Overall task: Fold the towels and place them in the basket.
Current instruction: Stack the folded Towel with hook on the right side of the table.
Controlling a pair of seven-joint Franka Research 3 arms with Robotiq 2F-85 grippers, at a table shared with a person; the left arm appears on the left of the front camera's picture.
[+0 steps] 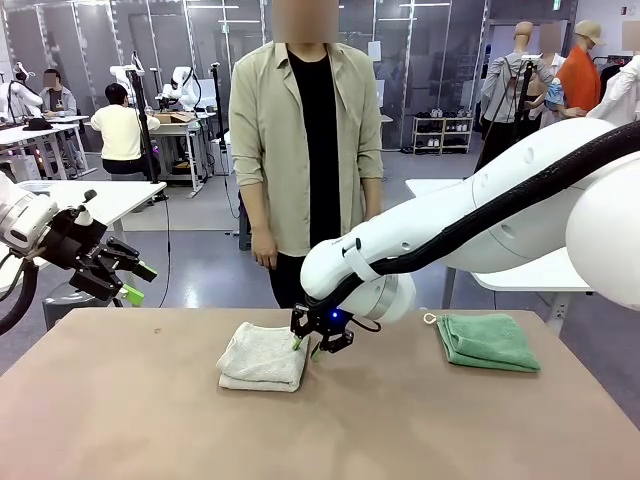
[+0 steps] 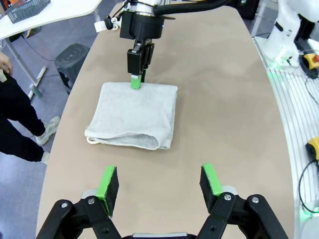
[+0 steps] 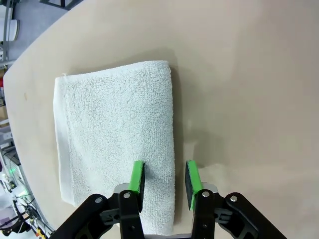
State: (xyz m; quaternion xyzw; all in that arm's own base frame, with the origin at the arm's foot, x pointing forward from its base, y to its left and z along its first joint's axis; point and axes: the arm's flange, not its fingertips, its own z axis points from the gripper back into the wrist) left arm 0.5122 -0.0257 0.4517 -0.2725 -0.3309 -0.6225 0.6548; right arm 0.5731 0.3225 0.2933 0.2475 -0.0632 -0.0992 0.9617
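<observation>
The cream-white towel [image 1: 262, 357] [image 2: 134, 114] [image 3: 114, 139] lies folded on the middle of the table. My right gripper [image 1: 318, 343] [image 2: 138, 79] [image 3: 164, 179] is down at the towel's right edge with its jaws partly open. One finger is over the cloth and the other over bare table, and nothing is pinched. The mint green towel [image 1: 490, 342] lies folded at the right, its white loop at the corner. My left gripper [image 1: 125, 280] [image 2: 162, 181] hangs open above the table's left end, empty. The dark mesh basket [image 2: 27, 10] sits on a white side table.
A person [image 1: 305, 150] stands at the far side of the brown table [image 1: 150, 420], arms down. White tables stand beyond the left and right ends. The near half of the tabletop is bare.
</observation>
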